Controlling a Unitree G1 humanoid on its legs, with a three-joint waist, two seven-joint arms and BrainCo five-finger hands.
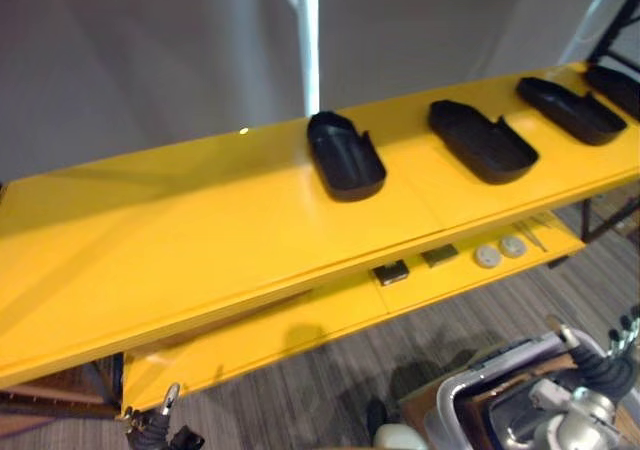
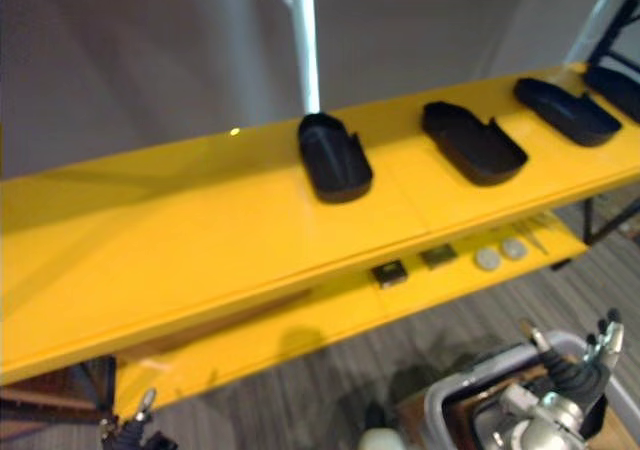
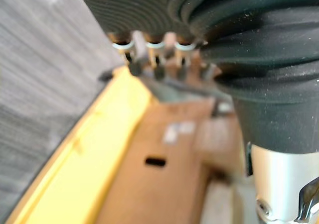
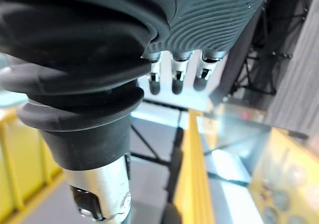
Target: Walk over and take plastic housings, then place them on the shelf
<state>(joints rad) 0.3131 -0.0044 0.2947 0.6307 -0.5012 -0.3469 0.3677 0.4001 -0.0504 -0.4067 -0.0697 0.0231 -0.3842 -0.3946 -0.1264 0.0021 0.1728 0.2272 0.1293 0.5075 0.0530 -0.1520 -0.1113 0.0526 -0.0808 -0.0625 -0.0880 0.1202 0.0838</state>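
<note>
Several black plastic housings lie open side up in a row on the yellow shelf top [image 1: 200, 240]: one near the middle [image 1: 345, 155], one to its right [image 1: 482, 142], and others toward the far right end [image 1: 570, 110]. My left hand [image 1: 150, 432] hangs low at the lower left, below the shelf's front edge, fingers [image 3: 149, 64] relaxed and holding nothing. Low at the lower right is my right hand [image 2: 572, 375], its fingers [image 4: 174, 77] straight and empty. Both hands are well short of the housings.
A lower yellow shelf level [image 1: 300, 320] carries two small dark pads [image 1: 391, 272] and two pale discs [image 1: 487, 256]. A grey bin [image 1: 465, 395] stands on the floor at the lower right. A white pole [image 1: 310, 40] rises behind the shelf against a grey wall.
</note>
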